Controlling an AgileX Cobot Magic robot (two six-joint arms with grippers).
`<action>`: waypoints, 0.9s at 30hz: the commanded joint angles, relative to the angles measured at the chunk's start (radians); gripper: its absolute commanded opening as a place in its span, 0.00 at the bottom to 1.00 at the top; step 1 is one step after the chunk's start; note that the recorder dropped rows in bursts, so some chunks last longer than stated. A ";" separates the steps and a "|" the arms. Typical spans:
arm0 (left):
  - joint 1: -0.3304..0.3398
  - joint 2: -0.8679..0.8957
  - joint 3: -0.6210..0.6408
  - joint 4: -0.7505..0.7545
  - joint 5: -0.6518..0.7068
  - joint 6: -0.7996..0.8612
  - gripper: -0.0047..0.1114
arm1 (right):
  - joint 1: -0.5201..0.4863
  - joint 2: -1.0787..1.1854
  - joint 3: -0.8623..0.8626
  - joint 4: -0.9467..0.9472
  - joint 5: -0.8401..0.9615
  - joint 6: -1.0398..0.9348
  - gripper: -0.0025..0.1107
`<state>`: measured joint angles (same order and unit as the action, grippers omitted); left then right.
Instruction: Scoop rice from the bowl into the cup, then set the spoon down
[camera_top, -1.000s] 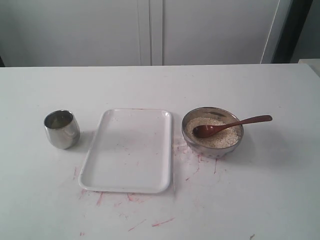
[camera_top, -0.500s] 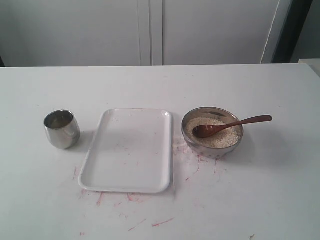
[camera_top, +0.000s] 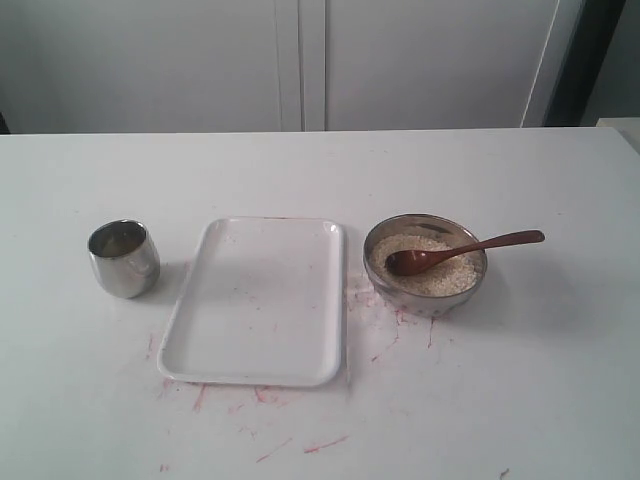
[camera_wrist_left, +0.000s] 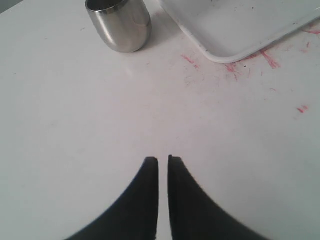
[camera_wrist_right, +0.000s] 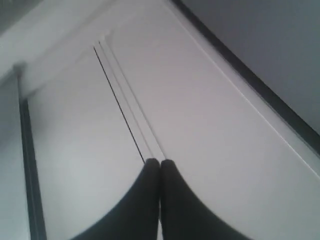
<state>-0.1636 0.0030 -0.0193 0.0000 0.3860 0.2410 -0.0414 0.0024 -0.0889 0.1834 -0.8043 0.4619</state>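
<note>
Exterior view, with the tray (camera_top: 250, 335) as landmark on the table (camera_top: 530, 400): left of the tray, just apart from its long edge, the cup (camera_top: 123, 258), upright. Right of the tray, close to its other long edge but not touching, the bowl (camera_top: 428, 300), filled with rice (camera_top: 445, 277). In the bowl, the spoon (camera_top: 465, 247): scoop end lying on the rice, handle resting across the rim on the side away from the tray and jutting out past it over bare table. Around the tray's near edge and toward the bowl, red marks (camera_top: 325, 443) smeared on the table. Left wrist view: left gripper (camera_wrist_left: 163, 160) with black fingers drawn almost together, only a thin slit between, pinching nothing; held over bare table and aimed toward the cup, well apart from it, with one rounded tray corner just beside the cup and farther off. Spoon, bowl and rice well apart from this gripper, on the tray's far side. Right wrist view: right gripper (camera_wrist_right: 160, 162) with fingers pressed tight together, empty; tilted away from the table and aimed at white panels (camera_wrist_right: 200, 125) with a thin dark seam beyond the tips.
</note>
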 joint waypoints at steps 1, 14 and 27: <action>-0.002 -0.003 0.009 0.000 0.033 -0.006 0.16 | -0.009 -0.002 -0.116 0.042 -0.030 0.050 0.02; -0.002 -0.003 0.009 0.000 0.033 -0.006 0.16 | -0.009 -0.002 -0.599 0.051 0.220 0.054 0.02; -0.002 -0.003 0.009 0.000 0.033 -0.006 0.16 | 0.051 0.189 -1.087 0.048 0.354 -0.300 0.02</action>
<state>-0.1636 0.0030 -0.0193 0.0000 0.3860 0.2410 -0.0079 0.1460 -1.1017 0.2335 -0.4626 0.2904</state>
